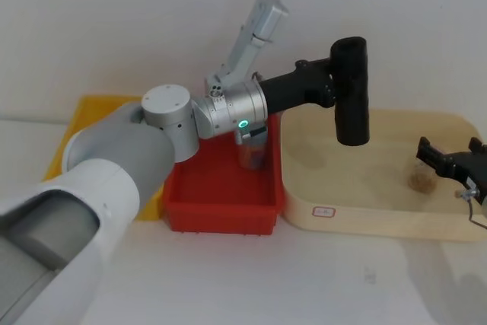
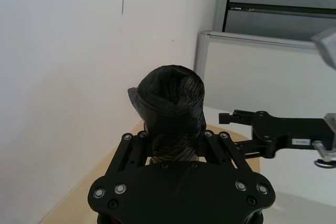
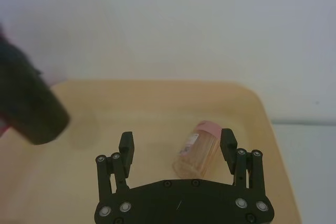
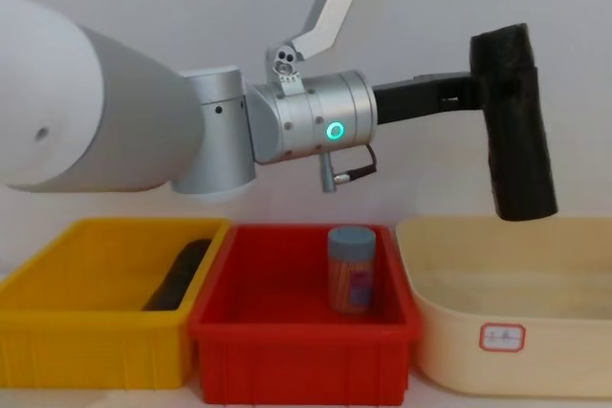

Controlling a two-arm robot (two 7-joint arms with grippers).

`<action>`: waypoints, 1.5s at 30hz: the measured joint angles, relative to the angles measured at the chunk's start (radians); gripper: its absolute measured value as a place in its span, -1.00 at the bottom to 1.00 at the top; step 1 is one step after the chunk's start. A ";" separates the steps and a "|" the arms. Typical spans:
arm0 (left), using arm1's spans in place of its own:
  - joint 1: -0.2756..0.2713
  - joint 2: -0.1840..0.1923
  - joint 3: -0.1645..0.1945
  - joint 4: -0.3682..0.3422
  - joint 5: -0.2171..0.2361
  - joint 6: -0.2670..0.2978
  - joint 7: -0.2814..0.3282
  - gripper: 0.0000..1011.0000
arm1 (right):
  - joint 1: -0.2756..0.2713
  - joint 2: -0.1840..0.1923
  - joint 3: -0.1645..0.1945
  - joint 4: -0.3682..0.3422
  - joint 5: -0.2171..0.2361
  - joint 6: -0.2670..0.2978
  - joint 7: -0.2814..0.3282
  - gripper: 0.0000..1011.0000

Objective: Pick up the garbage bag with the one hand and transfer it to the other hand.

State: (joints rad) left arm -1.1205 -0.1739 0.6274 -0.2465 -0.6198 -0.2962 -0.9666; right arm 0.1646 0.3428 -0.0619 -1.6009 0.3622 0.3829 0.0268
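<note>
Since the left gripper (image 1: pixel 335 86) had its fingers clenched on the garbage bag (image 1: pixel 352 104) only near its top, the roll could seemingly pivot or slip before the right gripper (image 3: pixel 177 141), fingers spread and well apart from it, closed on it.

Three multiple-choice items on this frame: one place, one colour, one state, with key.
1. The roll in the left tool hangs: A over the beige tray; B on the table; C on the floor.
2. The upright jar stands in a bin coloured: A yellow; B red; C green.
3. The right tool is: A open; B shut on a jar; C shut on the roll.
1 A, chest view shows it above the tray; 2 B, red walls surround it; 3 A, its jaws stand wide apart.
</note>
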 joint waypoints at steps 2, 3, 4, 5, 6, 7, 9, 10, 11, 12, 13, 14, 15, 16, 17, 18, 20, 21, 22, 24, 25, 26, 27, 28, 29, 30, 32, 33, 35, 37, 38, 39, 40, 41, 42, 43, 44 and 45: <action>-0.012 -0.011 0.009 0.029 -0.012 -0.013 -0.008 -0.22 | -0.018 0.007 -0.003 -0.029 -0.005 -0.006 0.010 0.98; -0.015 -0.014 0.011 0.037 -0.015 -0.017 -0.011 -0.22 | -0.023 0.010 -0.004 -0.038 -0.006 -0.008 0.015 0.98; -0.020 -0.018 0.014 0.048 -0.018 -0.021 -0.012 -0.22 | -0.029 0.012 -0.005 -0.046 -0.008 -0.010 0.018 0.98; -0.023 -0.021 0.016 0.055 -0.021 -0.024 -0.015 -0.22 | -0.040 0.017 -0.007 -0.065 -0.010 -0.012 0.026 0.98; -0.028 -0.026 0.020 0.069 -0.026 -0.030 -0.018 -0.22 | -0.047 0.021 -0.009 -0.077 -0.012 -0.014 0.030 0.98; -0.031 -0.028 0.022 0.075 -0.029 -0.034 -0.020 -0.22 | -0.052 0.024 -0.010 -0.085 -0.013 -0.016 0.036 0.98; -0.038 -0.035 0.027 0.093 -0.036 -0.042 -0.025 -0.22 | -0.069 0.034 -0.015 -0.112 -0.016 -0.019 0.050 0.98; -0.041 -0.037 0.028 0.098 -0.037 -0.043 -0.026 -0.22 | -0.074 0.037 -0.016 -0.120 -0.016 -0.020 0.056 0.98; -0.043 -0.038 0.030 0.103 -0.040 -0.046 -0.027 -0.22 | -0.077 0.039 -0.017 -0.125 -0.017 -0.020 0.061 0.98; -0.047 -0.042 0.032 0.113 -0.043 -0.050 -0.030 -0.22 | -0.087 0.047 -0.020 -0.141 -0.019 -0.021 0.072 0.98; -0.048 -0.044 0.033 0.116 -0.045 -0.052 -0.031 -0.22 | -0.090 0.050 -0.022 -0.148 -0.019 -0.022 0.078 0.98; -0.050 -0.045 0.034 0.120 -0.046 -0.053 -0.032 -0.22 | -0.095 0.055 -0.024 -0.155 -0.020 -0.022 0.086 0.98; -0.052 -0.047 0.036 0.125 -0.048 -0.055 -0.033 -0.22 | -0.099 0.058 -0.027 -0.163 -0.020 -0.022 0.092 0.98; -0.054 -0.049 0.037 0.130 -0.050 -0.058 -0.034 -0.22 | -0.105 0.065 -0.031 -0.175 -0.021 -0.022 0.105 0.98; -0.055 -0.050 0.038 0.133 -0.051 -0.059 -0.035 -0.22 | -0.108 0.069 -0.034 -0.181 -0.022 -0.022 0.111 0.98; -0.058 -0.052 0.040 0.139 -0.053 -0.062 -0.036 -0.22 | -0.112 0.076 -0.040 -0.191 -0.023 -0.020 0.126 0.98; -0.060 -0.054 0.041 0.144 -0.055 -0.064 -0.038 -0.22 | -0.115 0.084 -0.049 -0.201 -0.025 -0.017 0.139 0.98; -0.060 -0.055 0.042 0.146 -0.056 -0.065 -0.038 -0.22 | -0.115 0.091 -0.058 -0.209 -0.028 -0.013 0.151 0.98; -0.062 -0.056 0.043 0.150 -0.057 -0.067 -0.039 -0.22 | -0.115 0.094 -0.063 -0.212 -0.031 -0.009 0.158 0.98; -0.064 -0.057 0.044 0.154 -0.059 -0.068 -0.040 -0.22 | -0.110 0.104 -0.081 -0.218 -0.039 -0.001 0.174 0.98; -0.065 -0.059 0.045 0.157 -0.060 -0.069 -0.041 -0.22 | -0.107 0.107 -0.087 -0.219 -0.042 0.002 0.179 0.98; -0.065 -0.059 0.045 0.158 -0.060 -0.070 -0.041 -0.22 | -0.099 0.111 -0.100 -0.219 -0.052 0.011 0.187 0.98; -0.066 -0.060 0.046 0.161 -0.061 -0.071 -0.042 -0.22 | -0.094 0.113 -0.106 -0.219 -0.057 0.015 0.191 0.98; -0.067 -0.060 0.046 0.162 -0.062 -0.072 -0.042 -0.22 | -0.089 0.115 -0.113 -0.219 -0.062 0.018 0.195 0.98; -0.067 -0.061 0.047 0.163 -0.062 -0.072 -0.042 -0.22 | -0.082 0.116 -0.123 -0.218 -0.066 0.022 0.198 0.98; -0.068 -0.061 0.047 0.164 -0.062 -0.072 -0.042 -0.22 | -0.071 0.118 -0.136 -0.214 -0.077 0.029 0.203 0.98; -0.069 -0.062 0.048 0.166 -0.064 -0.073 -0.043 -0.22 | -0.058 0.119 -0.148 -0.209 -0.089 0.036 0.206 0.98; -0.069 -0.062 0.048 0.167 -0.064 -0.074 -0.043 -0.22 | -0.051 0.119 -0.157 -0.206 -0.095 0.038 0.208 0.98; -0.070 -0.063 0.049 0.170 -0.065 -0.075 -0.044 -0.22 | -0.035 0.119 -0.173 -0.199 -0.114 0.046 0.209 0.98; -0.071 -0.064 0.049 0.171 -0.065 -0.076 -0.044 -0.22 | -0.018 0.116 -0.188 -0.191 -0.132 0.054 0.208 0.98; -0.071 -0.064 0.049 0.172 -0.066 -0.076 -0.044 -0.22 | -0.013 0.115 -0.192 -0.189 -0.137 0.056 0.205 0.98; -0.071 -0.064 0.050 0.172 -0.066 -0.076 -0.045 -0.22 | -0.009 0.114 -0.196 -0.186 -0.142 0.059 0.203 0.98; -0.072 -0.065 0.050 0.173 -0.066 -0.077 -0.045 -0.22 | 0.000 0.110 -0.202 -0.182 -0.153 0.065 0.195 0.98; -0.072 -0.065 0.050 0.174 -0.066 -0.077 -0.045 -0.22 | 0.005 0.108 -0.206 -0.179 -0.158 0.068 0.191 0.98; -0.072 -0.065 0.050 0.174 -0.066 -0.077 -0.045 -0.22 | 0.007 0.106 -0.207 -0.177 -0.163 0.071 0.187 0.98; -0.072 -0.065 0.050 0.174 -0.067 -0.077 -0.045 -0.22 | 0.012 0.103 -0.210 -0.174 -0.169 0.074 0.183 0.98; -0.072 -0.065 0.050 0.175 -0.067 -0.077 -0.045 -0.22 | 0.020 0.098 -0.214 -0.169 -0.181 0.080 0.172 0.98; -0.073 -0.065 0.050 0.175 -0.067 -0.077 -0.045 -0.22 | 0.024 0.095 -0.215 -0.167 -0.185 0.083 0.167 0.98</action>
State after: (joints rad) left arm -1.1930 -0.2392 0.6775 -0.0712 -0.6866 -0.3736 -1.0118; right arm 0.1882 0.4378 -0.2774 -1.7678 0.1769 0.4664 0.1936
